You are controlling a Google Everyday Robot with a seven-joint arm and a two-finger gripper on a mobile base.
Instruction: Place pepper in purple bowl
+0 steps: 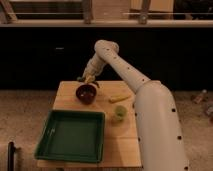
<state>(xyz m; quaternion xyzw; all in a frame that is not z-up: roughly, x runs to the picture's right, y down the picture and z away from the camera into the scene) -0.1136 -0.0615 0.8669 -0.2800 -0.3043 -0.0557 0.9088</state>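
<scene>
Hanging over the far left part of the table (67, 90), your claw (87, 79) ends the white arm (120, 62), which drops to it from the upper right.

- Claw, state: it is shut, but you cannot tell whether it has hold of anything.
- Pepper: a small yellow-green patch (84, 79) shows right at the claw's tip. You cannot tell whether that is the pepper.
- Bowl (86, 94): dark purple, upright on the table. It is directly under the claw and a little nearer the camera. The claw is close above its far rim, and you cannot tell whether they touch.
- Yellow piece (119, 98): lies flat on the table, to the right of the claw and lower in the view, apart from the bowl.
- Green cup (119, 114): to the right of the claw and nearer the camera than the yellow piece, just beside the robot's white body.
- Tray (50, 145): green and shallow, well below the claw toward the camera. It fills the near left of the table, and its far edge is near the bowl.
</scene>
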